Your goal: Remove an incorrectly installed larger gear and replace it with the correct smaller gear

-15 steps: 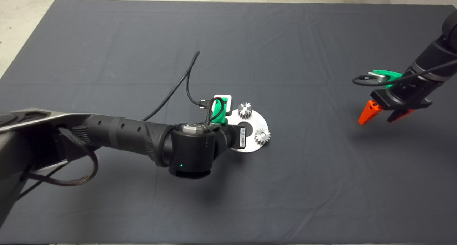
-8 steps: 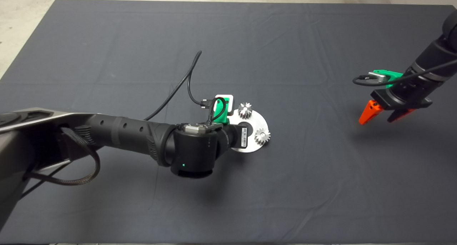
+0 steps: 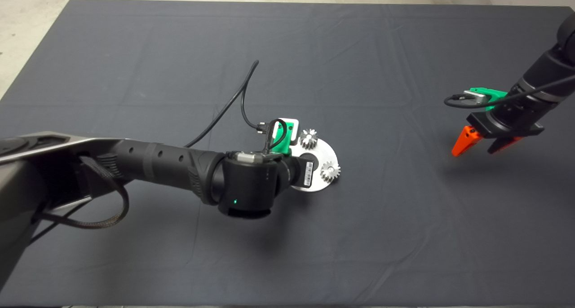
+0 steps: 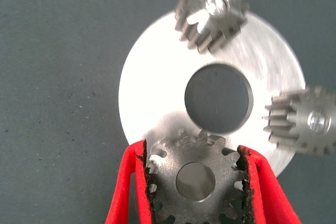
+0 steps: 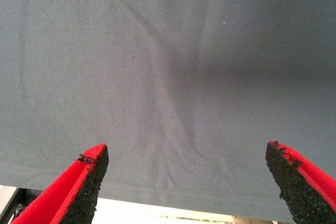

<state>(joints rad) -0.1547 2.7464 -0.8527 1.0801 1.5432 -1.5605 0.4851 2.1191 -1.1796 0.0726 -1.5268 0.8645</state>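
Note:
In the left wrist view my left gripper [image 4: 194, 150] is shut on the smaller gear [image 4: 195, 182], a silver spur gear with a round centre hole, its pads [image 4: 144, 182] pressing both sides. The gear sits over the rim of a round silver plate [image 4: 152, 93] beside the plate's big centre hole [image 4: 218, 98]. I cannot tell whether it touches the plate. Two look-alike small gears [image 4: 212, 11] [image 4: 304, 121] stand on pins on the plate. In the head view the left wrist [image 3: 251, 182] covers the held gear. The larger gear is out of view. My right gripper [image 3: 474, 151] hangs open and empty at the far right.
The plate [image 3: 325, 153] lies near the middle of the dark mat [image 3: 382, 236] with its two small gears [image 3: 308, 138] [image 3: 330, 171] showing. A black cable [image 3: 233, 101] loops up from the left wrist. The right gripper [image 5: 185, 149] looks down on bare mat near its edge.
The left arm has crept a little to the right, toward the plate. The right arm and the two gears on the plate have not moved.

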